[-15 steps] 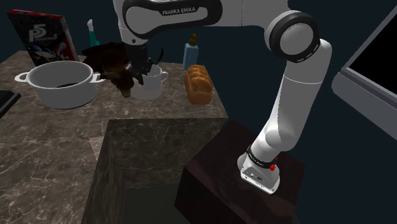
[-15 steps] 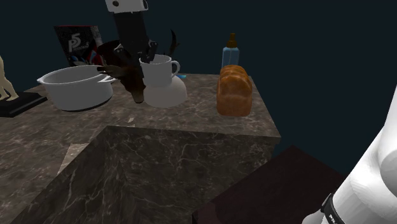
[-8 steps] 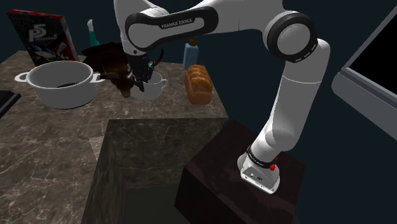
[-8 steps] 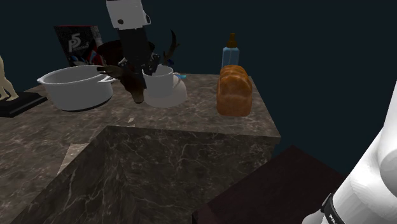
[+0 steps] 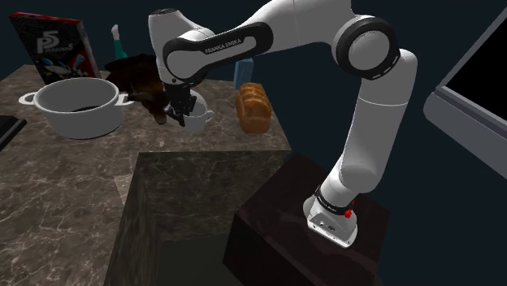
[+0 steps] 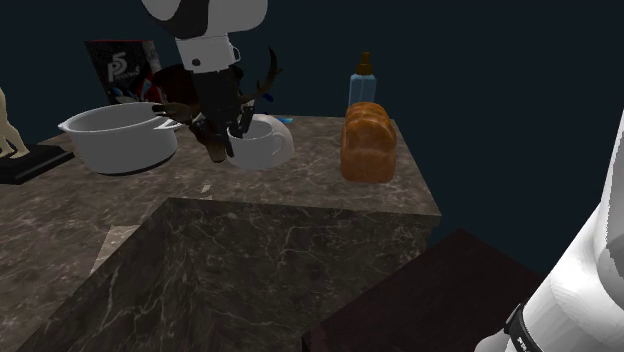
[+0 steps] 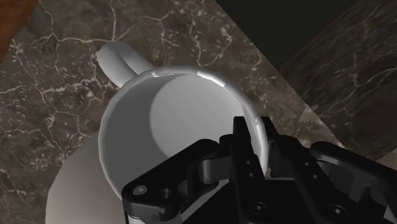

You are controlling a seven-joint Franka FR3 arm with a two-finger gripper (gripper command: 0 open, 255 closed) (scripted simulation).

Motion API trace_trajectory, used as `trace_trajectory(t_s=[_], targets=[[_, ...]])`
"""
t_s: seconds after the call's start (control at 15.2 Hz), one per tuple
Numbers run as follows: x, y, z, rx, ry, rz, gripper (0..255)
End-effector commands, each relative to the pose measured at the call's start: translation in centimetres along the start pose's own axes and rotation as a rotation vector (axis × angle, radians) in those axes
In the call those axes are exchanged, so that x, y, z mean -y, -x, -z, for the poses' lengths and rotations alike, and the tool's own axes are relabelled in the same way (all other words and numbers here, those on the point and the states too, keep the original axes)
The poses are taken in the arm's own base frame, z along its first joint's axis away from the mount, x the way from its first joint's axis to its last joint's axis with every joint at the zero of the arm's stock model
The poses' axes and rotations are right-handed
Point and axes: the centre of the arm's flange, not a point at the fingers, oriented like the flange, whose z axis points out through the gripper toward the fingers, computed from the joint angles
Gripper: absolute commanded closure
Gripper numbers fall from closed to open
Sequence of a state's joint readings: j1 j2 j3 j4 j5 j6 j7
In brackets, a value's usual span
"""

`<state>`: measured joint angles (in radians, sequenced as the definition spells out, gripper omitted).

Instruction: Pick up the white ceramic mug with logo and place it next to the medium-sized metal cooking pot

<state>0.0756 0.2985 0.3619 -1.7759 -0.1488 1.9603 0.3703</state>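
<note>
The arm reaches down over the dark marble desk (image 5: 73, 179), and its fingers (image 7: 245, 149) clasp the white mug (image 5: 198, 120) by the rim. In the wrist view one finger is inside the cup and the other outside, with the wall pinched between them. The gripper (image 5: 185, 112) comes down on the mug from above. The mug is upright and plain, with no logo visible, and its handle (image 7: 118, 60) sticks out on the side away from the fingers.

The mug is on the side of the pot toward the bread (image 5: 253, 107), with a gap wider than the mug between mug and pot. It sits low over the desk, and I cannot tell whether its base rests there. A white round thing (image 6: 282, 148) lies against the mug on the side away from the pot. In the wrist view its pale curve (image 7: 70, 191) shows beneath the mug's edge.

The pot is pale grey with two side handles and stands open. Behind it leans a game case (image 5: 57, 45), and a dark brown shape (image 5: 138, 77) with prongs sits between the pot and the gripper. The bread stands farther from the pot than the mug, with a bottle (image 5: 242, 71) behind it. In the second exterior view a small figure (image 6: 10, 130) stands on a dark base on the pot's far side from the mug.
</note>
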Motion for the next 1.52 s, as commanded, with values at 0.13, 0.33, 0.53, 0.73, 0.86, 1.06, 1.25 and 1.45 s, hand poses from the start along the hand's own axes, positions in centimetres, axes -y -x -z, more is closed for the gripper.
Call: trace_trajectory(t_s=[0.13, 0.33, 0.53, 0.73, 0.86, 1.06, 1.25, 1.45], targets=[[0.1, -0.2, -2.2, -0.001, 0.000, 0.000, 255], [0.2, -0.4, -3.7, -0.001, 0.000, 0.000, 255], [0.3, -0.4, -4.5, -0.001, 0.000, 0.000, 255], [0.3, -0.4, -4.5, -0.001, 0.000, 0.000, 255], [0.3, -0.4, -4.5, -0.001, 0.000, 0.000, 255], [0.3, -0.4, -4.5, -0.001, 0.000, 0.000, 0], [0.3, -0.4, -4.5, -0.001, 0.000, 0.000, 0], [0.3, -0.4, -1.9, -0.001, 0.000, 0.000, 0]])
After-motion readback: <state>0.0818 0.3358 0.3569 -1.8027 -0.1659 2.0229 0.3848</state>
